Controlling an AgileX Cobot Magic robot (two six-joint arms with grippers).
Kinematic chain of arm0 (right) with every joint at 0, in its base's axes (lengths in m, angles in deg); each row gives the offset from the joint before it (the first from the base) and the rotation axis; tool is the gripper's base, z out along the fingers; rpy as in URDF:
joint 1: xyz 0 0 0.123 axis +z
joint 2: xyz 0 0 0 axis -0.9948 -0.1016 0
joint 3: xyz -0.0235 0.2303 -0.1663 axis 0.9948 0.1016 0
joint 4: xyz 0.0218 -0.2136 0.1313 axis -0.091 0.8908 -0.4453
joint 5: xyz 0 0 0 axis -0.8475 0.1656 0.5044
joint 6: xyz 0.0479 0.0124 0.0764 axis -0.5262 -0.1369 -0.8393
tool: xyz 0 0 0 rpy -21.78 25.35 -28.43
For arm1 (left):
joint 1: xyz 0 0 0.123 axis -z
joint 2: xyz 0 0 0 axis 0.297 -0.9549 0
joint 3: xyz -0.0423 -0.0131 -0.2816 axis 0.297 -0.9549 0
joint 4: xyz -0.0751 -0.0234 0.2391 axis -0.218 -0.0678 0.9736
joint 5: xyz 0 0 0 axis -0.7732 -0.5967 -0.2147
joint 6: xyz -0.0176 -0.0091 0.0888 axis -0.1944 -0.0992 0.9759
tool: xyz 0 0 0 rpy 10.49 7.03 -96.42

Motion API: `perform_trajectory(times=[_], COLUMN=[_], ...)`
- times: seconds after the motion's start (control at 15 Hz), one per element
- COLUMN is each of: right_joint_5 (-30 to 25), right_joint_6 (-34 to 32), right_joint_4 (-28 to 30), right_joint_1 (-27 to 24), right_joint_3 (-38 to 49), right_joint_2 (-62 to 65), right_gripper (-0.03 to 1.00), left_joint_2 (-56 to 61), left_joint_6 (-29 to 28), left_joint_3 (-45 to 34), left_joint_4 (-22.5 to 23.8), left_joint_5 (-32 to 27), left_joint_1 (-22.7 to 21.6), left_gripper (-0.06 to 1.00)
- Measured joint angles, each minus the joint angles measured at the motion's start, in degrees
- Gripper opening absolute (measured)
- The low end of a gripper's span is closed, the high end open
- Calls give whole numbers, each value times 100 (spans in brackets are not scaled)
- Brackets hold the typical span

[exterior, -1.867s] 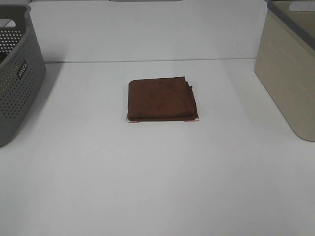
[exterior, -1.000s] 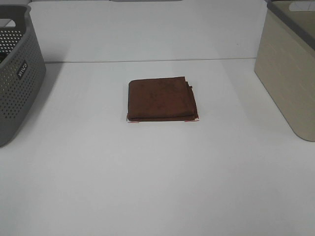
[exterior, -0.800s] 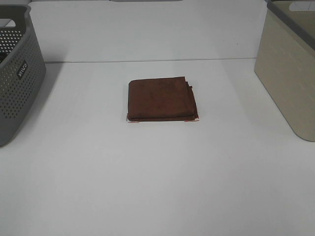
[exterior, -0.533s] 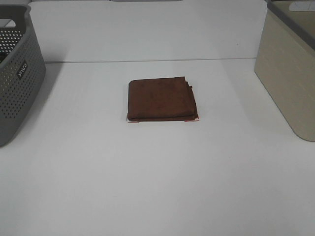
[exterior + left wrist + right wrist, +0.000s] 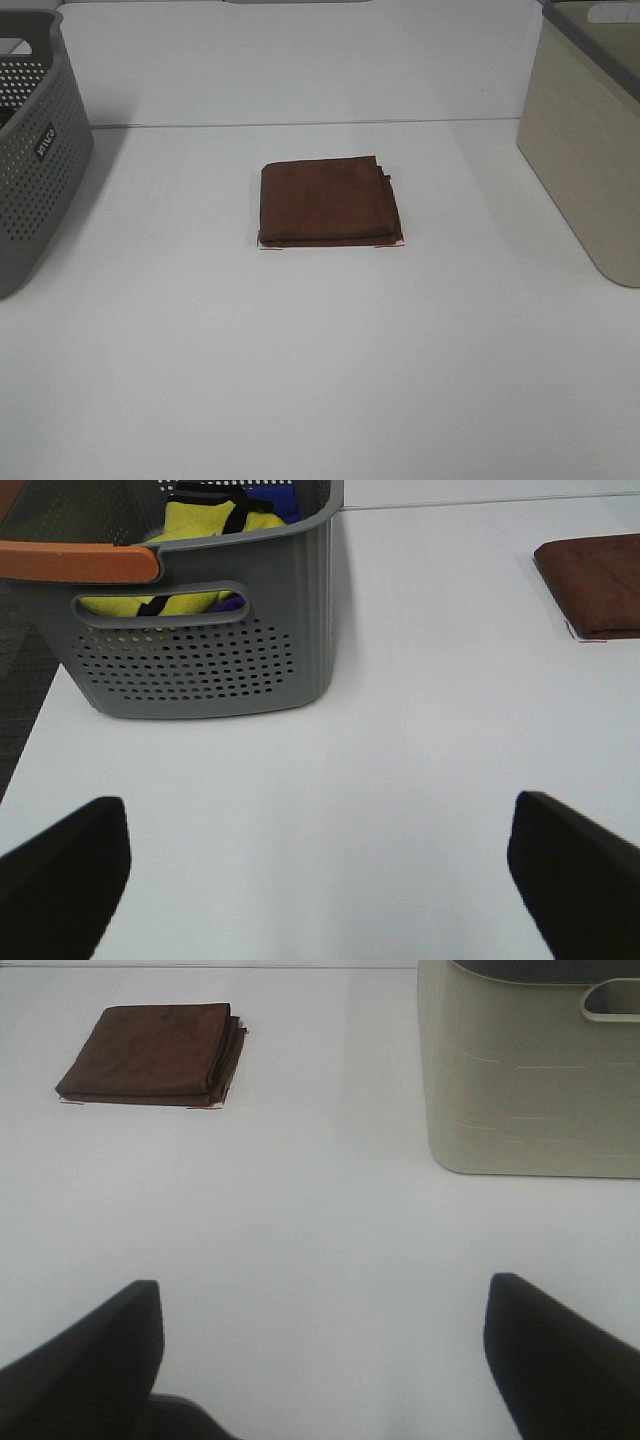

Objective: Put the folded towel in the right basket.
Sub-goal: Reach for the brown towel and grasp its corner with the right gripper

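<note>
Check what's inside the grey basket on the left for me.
The left wrist view shows yellow fabric and some blue fabric inside the grey basket. The basket's wall covers whatever lies lower down, so I cannot tell how full it is.

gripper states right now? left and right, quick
Left gripper: open, holding nothing.
Right gripper: open, holding nothing; the folded towel lies on the table, apart from it.
</note>
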Motion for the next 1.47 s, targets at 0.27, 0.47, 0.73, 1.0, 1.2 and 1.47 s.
perform_trajectory(times=[0.27,0.47,0.73,1.0,1.2,1.47], right_joint_5=[0,0,0,0,0,0], right_joint_6=[0,0,0,0,0,0], right_joint_4=[0,0,6,6,6,6], right_joint_1=[0,0,0,0,0,0], right_joint_3=[0,0,0,0,0,0], right_joint_2=[0,0,0,0,0,0], right_gripper=[82,82,82,82,82,82], left_joint_2=[0,0,0,0,0,0], left_joint_6=[0,0,0,0,0,0], left_joint_3=[0,0,0,0,0,0], left_joint_4=[0,0,0,0,0,0], left_joint_5=[0,0,0,0,0,0], left_joint_1=[0,0,0,0,0,0], left_gripper=[97,97,97,97,97,97])
